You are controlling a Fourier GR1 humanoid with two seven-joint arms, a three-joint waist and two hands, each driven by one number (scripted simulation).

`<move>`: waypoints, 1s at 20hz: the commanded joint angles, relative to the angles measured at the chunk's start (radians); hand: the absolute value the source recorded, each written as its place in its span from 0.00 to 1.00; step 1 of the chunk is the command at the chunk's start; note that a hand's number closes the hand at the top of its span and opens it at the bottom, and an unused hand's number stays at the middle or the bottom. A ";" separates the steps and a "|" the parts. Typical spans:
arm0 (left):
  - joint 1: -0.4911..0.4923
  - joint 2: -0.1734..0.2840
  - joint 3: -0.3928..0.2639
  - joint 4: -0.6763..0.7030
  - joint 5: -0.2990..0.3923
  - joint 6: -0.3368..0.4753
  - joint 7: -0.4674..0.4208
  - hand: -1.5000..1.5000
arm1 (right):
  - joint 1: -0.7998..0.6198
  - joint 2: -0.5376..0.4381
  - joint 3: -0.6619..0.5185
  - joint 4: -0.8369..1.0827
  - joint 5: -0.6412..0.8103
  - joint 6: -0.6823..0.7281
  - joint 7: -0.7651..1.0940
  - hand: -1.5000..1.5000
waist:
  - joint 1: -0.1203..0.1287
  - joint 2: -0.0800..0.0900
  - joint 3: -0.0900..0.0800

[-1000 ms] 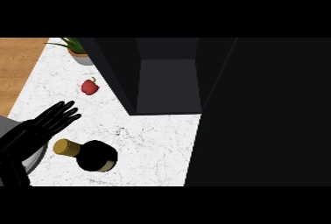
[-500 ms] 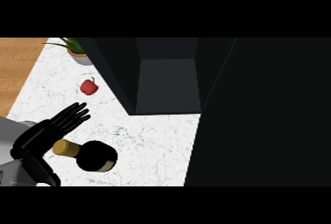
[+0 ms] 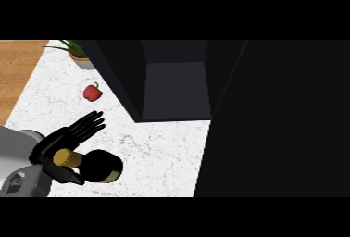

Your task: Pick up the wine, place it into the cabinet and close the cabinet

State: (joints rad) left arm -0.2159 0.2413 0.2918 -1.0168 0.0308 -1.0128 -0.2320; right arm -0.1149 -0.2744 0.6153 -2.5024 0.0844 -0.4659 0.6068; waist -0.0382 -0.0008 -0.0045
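Reaching across the white marble counter at near left, the robot's left hand sits against the dark glass wine bottle, fingers nearly straight and fanned toward the far right, thumb tucked under the gold-capped neck. Seen from above, the bottle stands close to upright, cap tipped left toward the palm. Farther off lie a small red pepper and a potted green plant, beside the open dark cabinet.
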 commanded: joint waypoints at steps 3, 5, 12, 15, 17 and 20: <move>-0.002 0.011 -0.064 0.118 -0.044 -0.117 -0.167 0.00 | 0.024 -0.032 0.026 -0.137 0.091 -0.017 0.053 0.00 | 0.001 -0.001 0.000; -0.046 0.006 -0.070 0.175 -0.030 -0.110 -0.162 0.00 | 0.047 -0.052 0.010 -0.151 0.060 -0.013 0.026 0.00 | -0.010 0.001 0.000; -0.001 0.026 -0.146 0.149 -0.054 -0.095 -0.260 0.00 | 0.031 -0.073 0.015 -0.161 0.072 -0.037 0.052 0.00 | 0.002 -0.004 -0.001; -0.022 0.016 -0.165 0.201 -0.066 -0.056 -0.316 0.00 | 0.031 -0.080 0.028 -0.139 0.059 -0.036 0.033 0.00 | -0.003 -0.001 -0.001; 0.025 -0.009 -0.199 0.190 -0.089 -0.018 -0.366 0.00 | 0.048 -0.083 0.033 -0.128 0.067 -0.044 -0.005 0.00 | 0.004 -0.002 0.000; -0.033 0.050 -0.172 0.245 -0.015 -0.086 -0.343 1.00 | 0.028 -0.097 0.007 -0.140 0.032 -0.039 0.011 0.00 | 0.000 0.000 0.000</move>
State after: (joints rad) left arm -0.2279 0.2596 0.1187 -0.8383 -0.0104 -0.9114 -0.4296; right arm -0.1100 -0.3514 0.6155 -2.4988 0.0751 -0.5035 0.5645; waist -0.0355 -0.0036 -0.0010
